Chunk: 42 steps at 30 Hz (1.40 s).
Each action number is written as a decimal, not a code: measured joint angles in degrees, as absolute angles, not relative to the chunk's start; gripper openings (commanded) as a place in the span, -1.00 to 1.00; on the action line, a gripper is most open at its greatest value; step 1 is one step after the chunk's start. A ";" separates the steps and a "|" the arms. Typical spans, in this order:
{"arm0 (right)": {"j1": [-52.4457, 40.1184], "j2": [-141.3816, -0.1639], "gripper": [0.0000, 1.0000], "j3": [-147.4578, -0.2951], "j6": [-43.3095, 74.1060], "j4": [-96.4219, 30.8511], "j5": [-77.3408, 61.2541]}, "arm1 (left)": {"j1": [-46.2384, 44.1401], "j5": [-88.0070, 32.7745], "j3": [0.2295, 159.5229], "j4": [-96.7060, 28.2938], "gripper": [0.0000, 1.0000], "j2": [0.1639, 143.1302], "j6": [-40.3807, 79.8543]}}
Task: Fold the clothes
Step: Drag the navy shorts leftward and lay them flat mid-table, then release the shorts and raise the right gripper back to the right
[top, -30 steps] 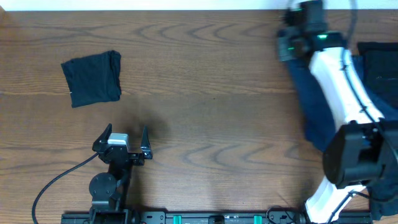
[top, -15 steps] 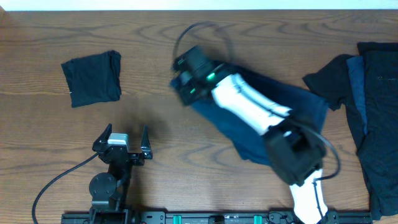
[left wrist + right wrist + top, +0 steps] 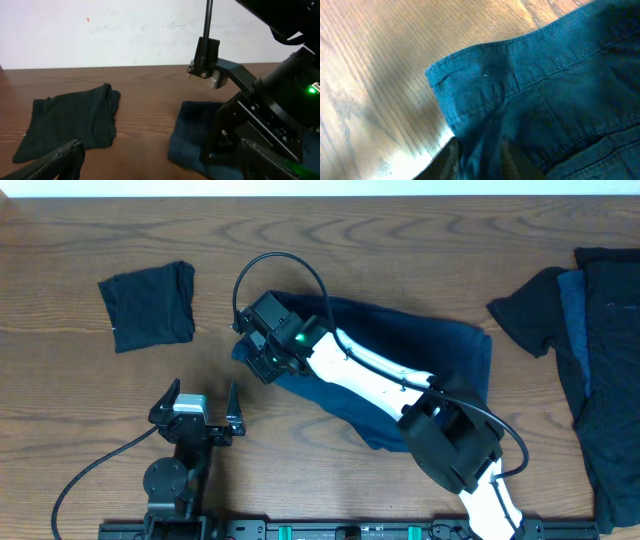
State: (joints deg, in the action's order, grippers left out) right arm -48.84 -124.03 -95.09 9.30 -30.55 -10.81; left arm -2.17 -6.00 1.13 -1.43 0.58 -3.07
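Garment (image 3: 430, 345), navy, rumpled; right gripper (image 3: 250, 350) at its corner, grip unclear; left gripper (image 3: 199, 398) wide open, empty

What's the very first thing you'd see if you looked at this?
The white right arm stretches across the middle of the table, over a big navy garment spread there. Then a small folded black garment at far left, and a dark heap at the right edge.
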 measured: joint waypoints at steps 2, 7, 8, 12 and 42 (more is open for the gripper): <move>-48.03 -123.79 -0.13 -95.11 8.40 -30.61 -10.98 | -2.17 -5.98 1.13 -1.43 0.96 0.58 -3.07; -43.72 -119.85 0.15 -95.11 7.99 -31.83 -10.90 | -2.17 -6.00 1.13 -1.43 0.96 0.58 -3.07; -42.63 -118.30 0.15 -95.11 7.77 -32.56 -10.81 | -2.17 -6.00 1.13 -1.43 0.96 0.58 -3.07; -37.98 -111.28 -0.23 -95.70 5.76 -38.52 -10.31 | -2.17 -6.00 1.13 -1.45 0.96 0.58 -3.07; -4.12 -109.47 -0.81 -75.50 5.43 -49.01 -3.22 | -2.17 -5.98 1.13 -1.43 0.96 0.58 -3.07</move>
